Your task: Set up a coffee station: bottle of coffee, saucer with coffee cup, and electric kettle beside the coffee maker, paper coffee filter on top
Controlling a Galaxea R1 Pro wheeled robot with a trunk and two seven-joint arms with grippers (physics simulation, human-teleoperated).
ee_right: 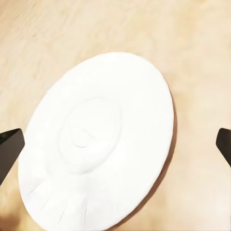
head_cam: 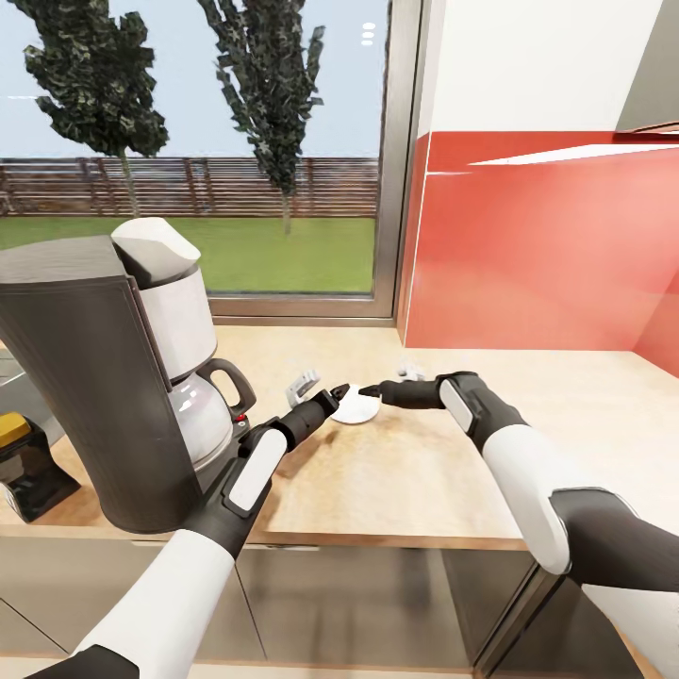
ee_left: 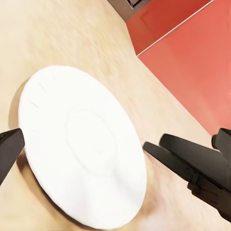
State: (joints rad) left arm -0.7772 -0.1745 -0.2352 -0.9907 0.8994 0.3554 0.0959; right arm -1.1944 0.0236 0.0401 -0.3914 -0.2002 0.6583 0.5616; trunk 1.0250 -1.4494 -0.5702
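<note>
The white saucer (head_cam: pixel 359 411) lies flat on the pale countertop (head_cam: pixel 424 471), to the right of the tall grey coffee maker (head_cam: pixel 123 377) with its glass carafe. My left gripper (head_cam: pixel 318 389) is open just left of the saucer, one dark fingertip (ee_left: pixel 8 151) beside its rim. From the right, my right gripper (head_cam: pixel 393 379) hovers open over the saucer (ee_right: pixel 96 139), its fingertips (ee_right: pixel 8 149) spread wider than the plate. A dark bottle of coffee (head_cam: pixel 21 462) with a yellow lid stands left of the maker. The coffee cup, paper coffee filter and electric kettle are out of view.
A large window is behind the counter, and a glossy red backsplash (head_cam: pixel 547 245) rises at the back right. The counter's front edge (head_cam: pixel 377 542) runs just below my forearms. The right gripper's dark finger (ee_left: pixel 192 163) crosses the left wrist view.
</note>
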